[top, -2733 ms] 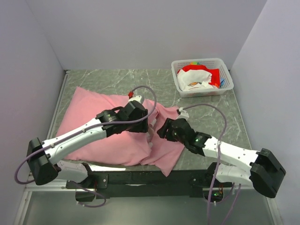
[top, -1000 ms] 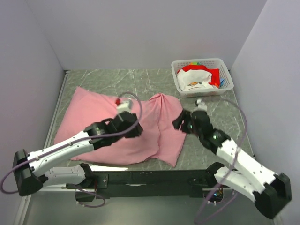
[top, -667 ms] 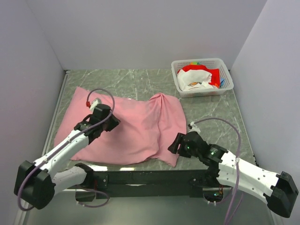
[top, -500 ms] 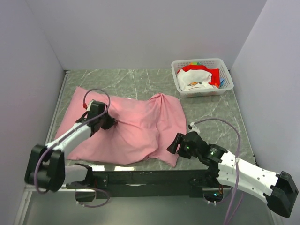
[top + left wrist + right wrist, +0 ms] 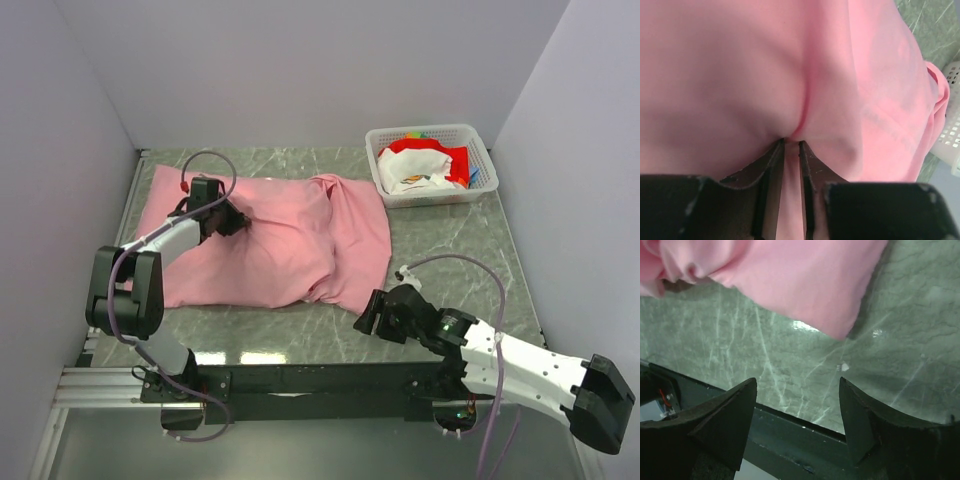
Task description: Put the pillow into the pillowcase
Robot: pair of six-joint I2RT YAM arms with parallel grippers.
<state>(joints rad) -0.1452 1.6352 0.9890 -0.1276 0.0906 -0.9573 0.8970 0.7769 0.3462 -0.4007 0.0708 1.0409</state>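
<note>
Pink cloth fills most of what the left gripper (image 5: 791, 142) sees. Its jaws are pressed almost together, and they pinch a small fold of the pillowcase (image 5: 280, 240) right at their tips. The cloth pulls into a crease that runs straight away from the tips. The rest of the pillowcase spreads out ahead of these jaws and off to their right.

The pillowcase lies on the table (image 5: 450, 250). Its long side runs from the left arm across toward the right arm. The end by the left gripper looks puffy and full. The other end looks thin and loose, with folds, and it points toward the right gripper (image 5: 366, 318).

The pillow does not show anywhere. The puffy shape makes it likely that the pillow is inside the pink cloth, but that is a guess.

The right gripper has its jaws spread wide with nothing between them. One loose corner of the pillowcase sits just ahead of these jaws, near but not touching. Bare table lies under them.

So the left gripper is the one on the cloth, and the right gripper is nearer to the loose end. The next move likely turns on that corner: the right jaws would need to go forward to reach it. A white basket (image 5: 432, 135) of clothes stands well apart, far ahead of the right jaws.
</note>
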